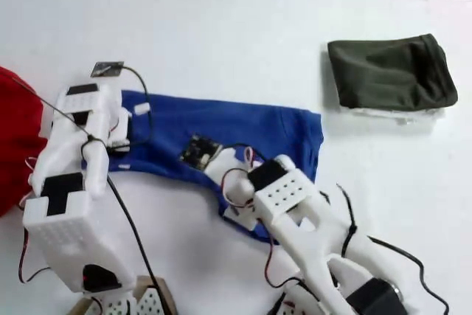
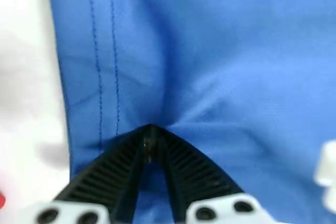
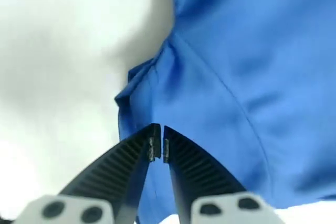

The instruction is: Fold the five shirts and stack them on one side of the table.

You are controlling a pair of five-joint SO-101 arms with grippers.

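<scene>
One pinches the blue shirt (image 1: 221,119): left end effector (image 2: 149,141).

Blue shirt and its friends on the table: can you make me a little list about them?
blue shirt: spread out, middle of the table
left gripper: fingers pinching the blue shirt
right gripper: fingers just over the blue shirt's edge
green shirt: folded, right side of high view
red shirt: bunched, left edge of high view

Blue shirt (image 1: 280,127), darker blue stitching; red shirt (image 1: 11,138); dark olive shirt (image 1: 391,71); white table (image 1: 221,27).
</scene>
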